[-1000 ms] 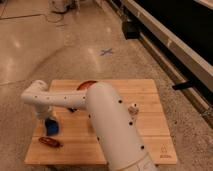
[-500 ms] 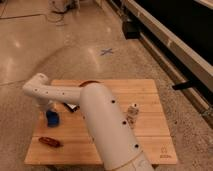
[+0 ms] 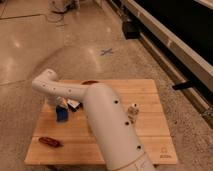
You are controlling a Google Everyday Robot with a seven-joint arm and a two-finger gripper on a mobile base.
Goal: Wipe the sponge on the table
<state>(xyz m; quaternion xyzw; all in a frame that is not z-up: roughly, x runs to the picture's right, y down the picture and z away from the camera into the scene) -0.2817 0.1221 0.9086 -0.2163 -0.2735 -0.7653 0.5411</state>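
The gripper [image 3: 61, 104], closed on the sponge [image 3: 62, 115] at the bench's [image 3: 150, 96] left side, could shove the flat box [image 3: 74, 104] just beside it, or let the soft sponge slip free mid-stroke

Lab-type test hall: polished speckled floor [image 3: 30, 45], tape cross [image 3: 106, 51], cables [image 3: 60, 7].

Soft overhead glare on polished floor [image 3: 16, 46]
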